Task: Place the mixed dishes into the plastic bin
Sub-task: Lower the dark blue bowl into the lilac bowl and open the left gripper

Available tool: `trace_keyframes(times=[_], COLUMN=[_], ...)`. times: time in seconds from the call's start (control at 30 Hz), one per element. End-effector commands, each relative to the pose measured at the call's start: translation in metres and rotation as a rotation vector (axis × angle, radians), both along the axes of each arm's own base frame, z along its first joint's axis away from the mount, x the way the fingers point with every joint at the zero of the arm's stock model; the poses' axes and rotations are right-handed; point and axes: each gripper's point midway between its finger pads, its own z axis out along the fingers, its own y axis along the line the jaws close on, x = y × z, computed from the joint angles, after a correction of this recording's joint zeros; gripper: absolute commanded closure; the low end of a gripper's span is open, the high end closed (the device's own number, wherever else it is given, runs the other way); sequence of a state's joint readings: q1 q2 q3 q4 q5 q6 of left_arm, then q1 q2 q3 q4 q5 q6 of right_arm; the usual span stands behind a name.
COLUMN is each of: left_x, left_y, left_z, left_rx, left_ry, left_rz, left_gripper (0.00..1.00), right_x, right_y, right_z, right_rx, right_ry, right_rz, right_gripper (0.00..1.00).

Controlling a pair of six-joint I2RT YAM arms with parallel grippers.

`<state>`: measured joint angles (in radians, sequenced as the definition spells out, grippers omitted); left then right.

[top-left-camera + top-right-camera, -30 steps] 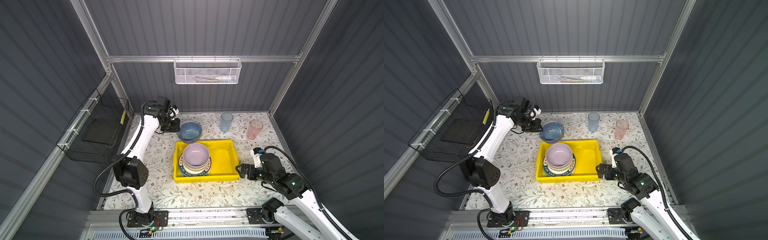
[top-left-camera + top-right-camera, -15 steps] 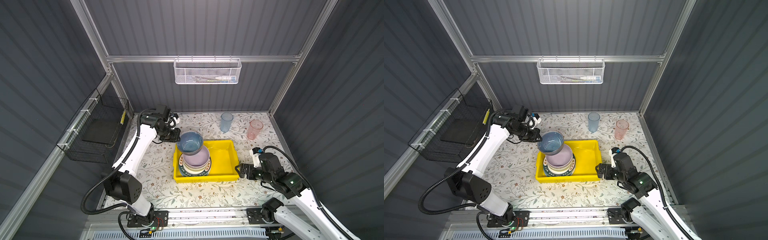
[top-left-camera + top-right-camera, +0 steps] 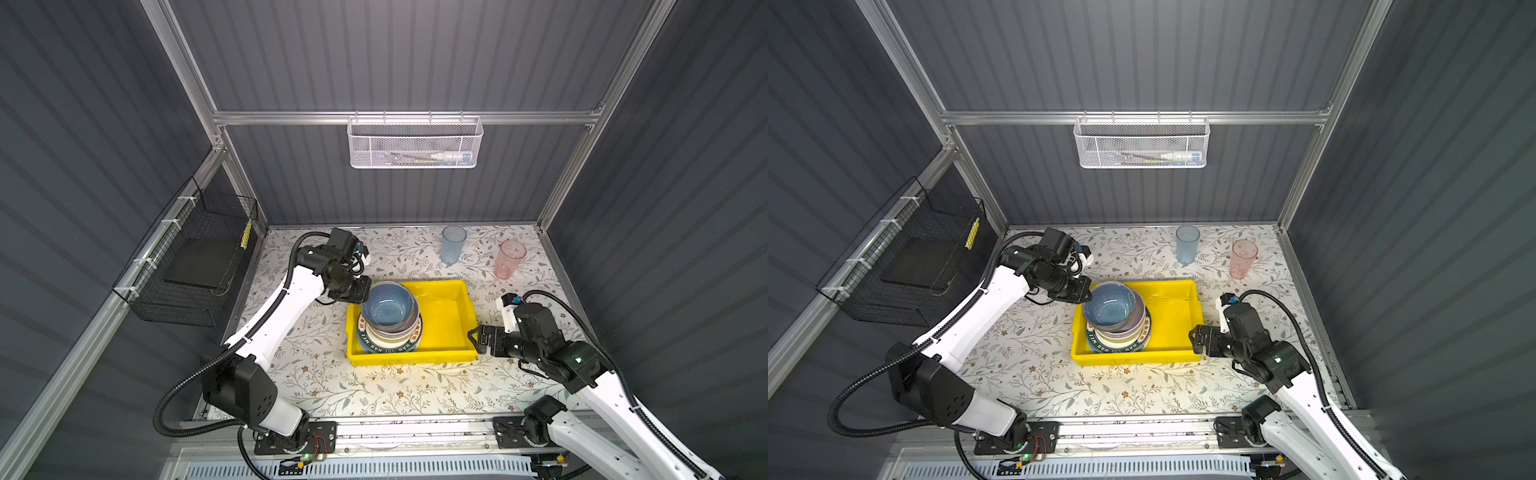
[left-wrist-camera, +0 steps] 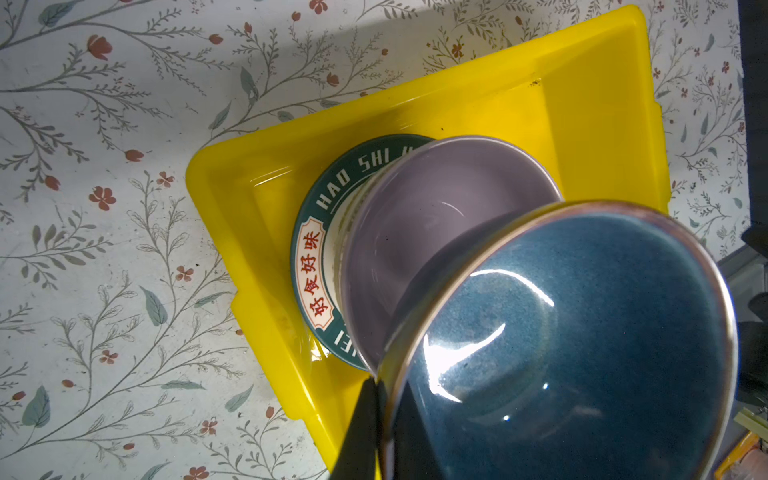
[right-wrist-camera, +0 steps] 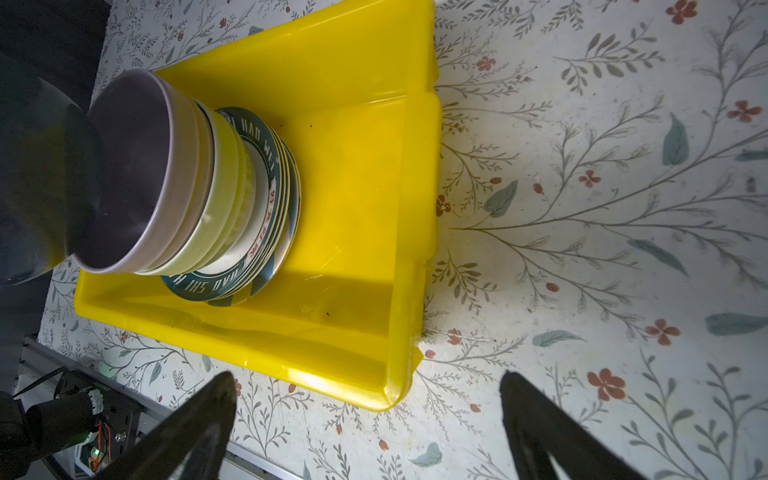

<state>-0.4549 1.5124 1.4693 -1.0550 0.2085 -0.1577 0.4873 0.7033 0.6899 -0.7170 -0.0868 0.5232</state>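
Observation:
The yellow plastic bin (image 3: 446, 316) (image 3: 1173, 316) lies mid-table. In its left half stands a stack: lettered plate (image 4: 316, 249), pale green bowl (image 5: 220, 195) and lilac bowl (image 4: 415, 232) on top. My left gripper (image 3: 363, 291) (image 4: 380, 415) is shut on the rim of the blue bowl (image 3: 388, 307) (image 4: 582, 353). That bowl hangs tilted over the lilac bowl; whether they touch is unclear. My right gripper (image 3: 478, 338) (image 5: 366, 376) stands open and empty at the bin's near right corner. A blue tumbler (image 3: 453, 245) and a pink tumbler (image 3: 509, 259) stand upright behind the bin.
A white mesh basket (image 3: 413, 143) hangs on the back wall. A black wire basket (image 3: 195, 266) hangs on the left wall. The bin's right half (image 5: 353, 166) holds nothing. Metal rails (image 3: 374, 428) run along the table's front edge.
My left arm has carried the blue bowl from the table behind the bin forward to over the stack. The right arm has stayed put.

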Motion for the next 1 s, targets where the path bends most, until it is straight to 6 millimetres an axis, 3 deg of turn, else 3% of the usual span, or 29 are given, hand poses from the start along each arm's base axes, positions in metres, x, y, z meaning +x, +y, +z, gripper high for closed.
trace_keyframes(times=[0.0, 0.17, 0.23, 0.47, 0.97], left_x=[0.008, 0.013, 0.01, 0.012, 0.017], left_y=[-0.011, -0.014, -0.012, -0.015, -0.015], left_z=[0.024, 0.023, 0.009, -0.006, -0.019], left_rx=[-0.1, -0.122, -0.107, -0.104, -0.08], left_ry=[-0.089, -0.108, -0.087, -0.058, -0.049], left_rz=[0.028, 0.044, 0.05, 0.054, 0.057], left_gripper=[1.0, 1.0, 1.0, 1.0, 0.96], right_x=[-0.001, -0.001, -0.001, 0.0, 0.004], right_y=[0.003, 0.003, 0.003, 0.004, 0.007], right_z=[-0.001, -0.002, -0.002, -0.002, -0.003], right_rx=[0.012, 0.011, 0.011, 0.007, 0.01], right_ry=[0.002, 0.005, 0.005, 0.004, 0.008], right_rz=[0.01, 0.01, 0.009, 0.012, 0.018], right_gripper=[0.01, 0.01, 0.01, 0.01, 0.01])
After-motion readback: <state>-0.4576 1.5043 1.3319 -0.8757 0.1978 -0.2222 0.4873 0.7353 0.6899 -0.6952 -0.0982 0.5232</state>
